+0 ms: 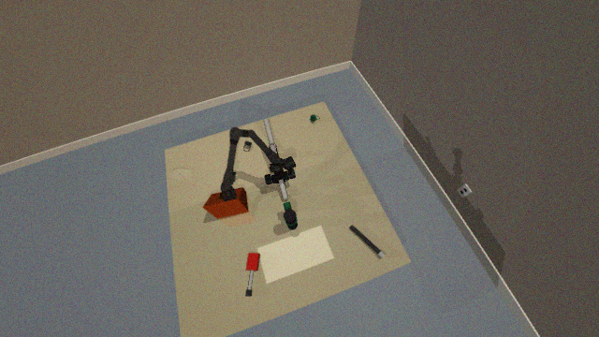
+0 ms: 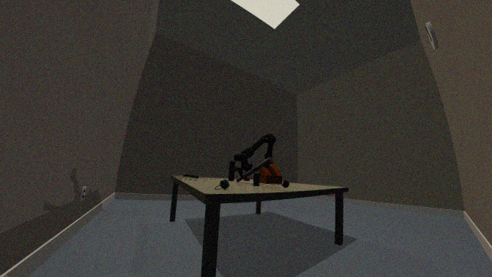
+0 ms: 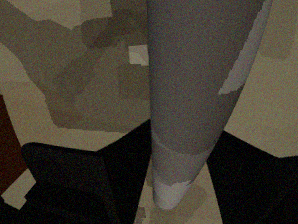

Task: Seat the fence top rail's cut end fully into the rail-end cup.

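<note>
The pale grey rail (image 1: 284, 190) (image 2: 254, 168) (image 3: 195, 75) slants down toward the big post (image 1: 290, 218) (image 2: 231, 171). My gripper (image 1: 281, 177) (image 3: 177, 125) is shut on the rail, a finger on each side, a little behind its cut end. The cut end shows low in the wrist view and, in the top view, is close to the green rail-end cup (image 1: 286, 206) on the post's near side; a small gap seems to show. A short dark post (image 2: 256, 179) stands near the rail's middle. The loop cap and the band are too small or dark to make out.
The arm stands on an orange block (image 1: 226, 206) (image 2: 270, 174). A green fitting with a loop (image 1: 314, 118) (image 2: 224, 184) lies at the far corner. A small dark part (image 1: 247, 146), a red-headed tool (image 1: 253, 261), a white sheet (image 1: 296, 255) and a dark bar (image 1: 366, 241) are on the table.
</note>
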Motion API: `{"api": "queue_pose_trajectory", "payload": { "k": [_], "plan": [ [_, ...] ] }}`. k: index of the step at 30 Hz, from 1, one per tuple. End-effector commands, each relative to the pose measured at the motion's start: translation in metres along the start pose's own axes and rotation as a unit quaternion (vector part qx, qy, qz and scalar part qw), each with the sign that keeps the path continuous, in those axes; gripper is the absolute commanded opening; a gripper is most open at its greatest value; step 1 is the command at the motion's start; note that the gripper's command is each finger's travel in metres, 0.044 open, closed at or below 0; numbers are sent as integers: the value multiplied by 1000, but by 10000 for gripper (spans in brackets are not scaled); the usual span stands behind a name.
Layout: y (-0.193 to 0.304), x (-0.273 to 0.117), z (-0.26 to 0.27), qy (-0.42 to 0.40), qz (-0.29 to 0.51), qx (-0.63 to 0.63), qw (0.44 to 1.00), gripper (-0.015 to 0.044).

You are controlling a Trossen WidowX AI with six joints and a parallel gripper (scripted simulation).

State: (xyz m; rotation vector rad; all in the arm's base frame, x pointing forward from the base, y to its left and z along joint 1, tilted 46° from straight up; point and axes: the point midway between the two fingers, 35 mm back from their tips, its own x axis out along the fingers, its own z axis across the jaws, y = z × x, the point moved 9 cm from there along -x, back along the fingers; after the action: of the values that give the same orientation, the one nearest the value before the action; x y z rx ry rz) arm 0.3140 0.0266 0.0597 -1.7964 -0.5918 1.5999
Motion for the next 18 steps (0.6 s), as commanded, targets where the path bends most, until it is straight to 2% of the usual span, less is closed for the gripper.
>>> {"api": "queue_pose_trajectory", "payload": {
  "k": [1,12,18],
  "plan": [
    [1,-8,-1,5,13,-2,1000,0],
    [8,-64,-1,3,146,0,989,0],
    [9,-68,0,2,155,0,988,0]
  ]
}}
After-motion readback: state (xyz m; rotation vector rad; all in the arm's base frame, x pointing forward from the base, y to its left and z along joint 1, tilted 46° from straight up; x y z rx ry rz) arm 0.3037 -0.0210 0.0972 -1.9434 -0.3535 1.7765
